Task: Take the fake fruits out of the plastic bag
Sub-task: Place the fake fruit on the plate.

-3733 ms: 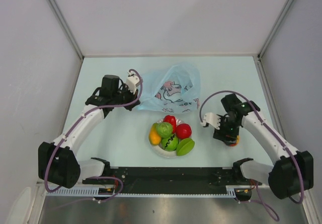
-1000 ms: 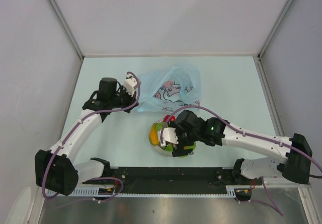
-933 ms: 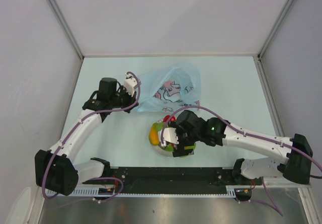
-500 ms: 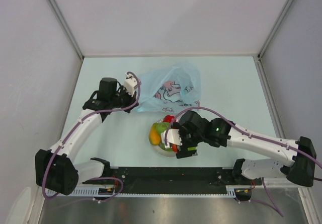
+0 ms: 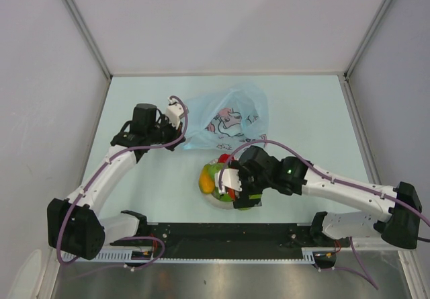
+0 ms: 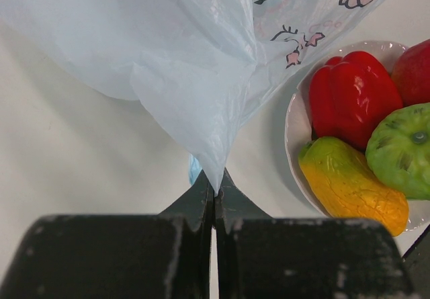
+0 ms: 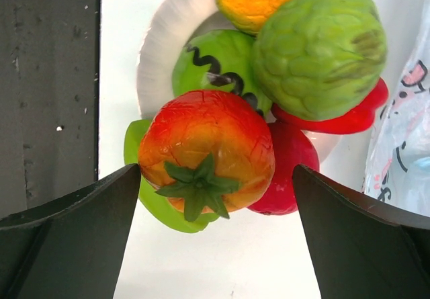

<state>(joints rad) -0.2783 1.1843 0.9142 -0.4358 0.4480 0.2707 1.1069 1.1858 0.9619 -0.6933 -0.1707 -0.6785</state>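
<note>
— When you look down from above, what is on the left?
— The left pincer (image 5: 180,119) reaches in from the left. Its tips are pressed together on a fold of the bag (image 6: 181,64), and the thin blue plastic rises from that pinch.

— Where does the bag lie?
— On the pale worktop (image 5: 302,104), at the middle and towards the back. It is crumpled, with its red-and-dark print facing up, and it sits just behind a white plate (image 7: 164,44).

— What is on the plate?
— A pile of fake fruit. At the left edge there is a yellow-orange fruit (image 6: 349,185), with a red pepper (image 6: 346,97) beside it. A knobbly green fruit (image 7: 319,44) sits on top. Nearer the front are a green fruit with a black zigzag (image 7: 215,70) and an orange-red tomato (image 7: 205,151) with a green stalk.

— And on the right?
— The right pincer (image 7: 216,168) hangs over the plate with its jaws spread wide. The tomato sits between them, and neither jaw touches it.
</note>
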